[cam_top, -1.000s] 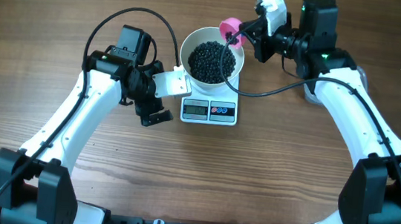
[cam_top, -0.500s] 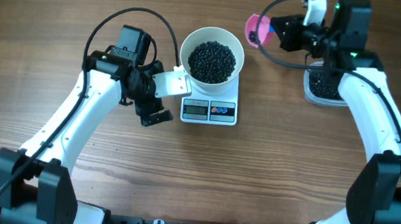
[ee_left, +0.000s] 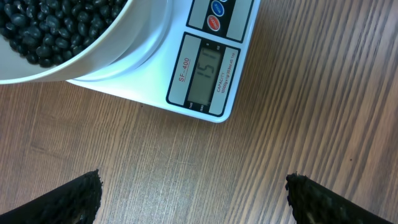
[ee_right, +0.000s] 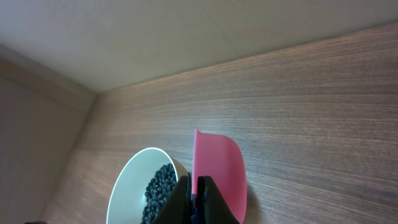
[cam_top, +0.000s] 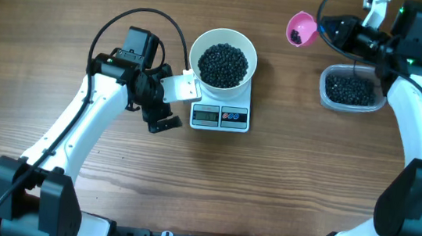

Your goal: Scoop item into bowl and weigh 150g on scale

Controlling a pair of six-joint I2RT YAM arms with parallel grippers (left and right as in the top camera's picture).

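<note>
Black beans (cam_top: 223,64): a dark heap filling the white bowl (cam_top: 226,35). The bowl sits on the white scale (cam_top: 220,124) and overhangs its back edge. Display (ee_left: 205,78) is lit; digits look like 151. The scale rests on the wooden surface (cam_top: 267,179).

Left tool (cam_top: 160,119): fingers spread wide, nothing between them, low over the wood just left of the scale.

Right tool (cam_top: 324,27): clamped on the handle of a pink scoop (cam_top: 301,27), which is held well right of the bowl with a few beans inside. Clear tub (cam_top: 349,91) of beans sits near it, under the right arm.
</note>
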